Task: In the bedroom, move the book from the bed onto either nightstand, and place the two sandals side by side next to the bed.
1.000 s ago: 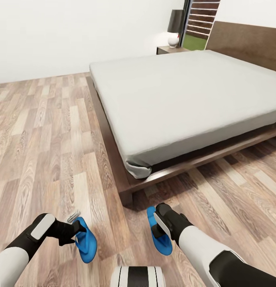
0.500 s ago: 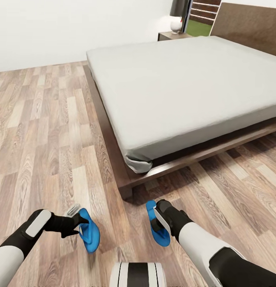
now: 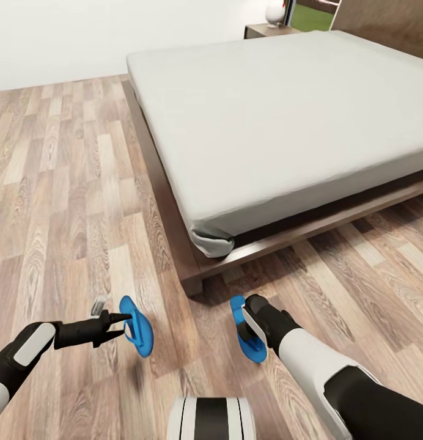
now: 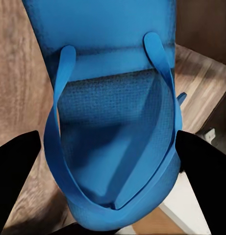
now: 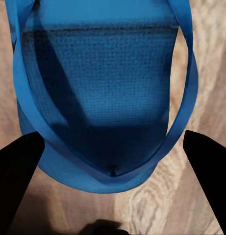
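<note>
While both arms reach low over the wood floor (image 3: 65, 201), left gripper (image 3: 117, 318) clamped on one blue sandal (image 3: 137, 326), right gripper (image 3: 247, 327) clamped on the other sandal (image 3: 247, 333), both near the bed (image 3: 266, 116) corner, nightstand (image 3: 269, 29) far beyond.

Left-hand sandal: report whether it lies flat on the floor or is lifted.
Lifted and tilted. In the head view the left sandal stands on edge at the left gripper, with its shadow apart on the floor below.
</note>
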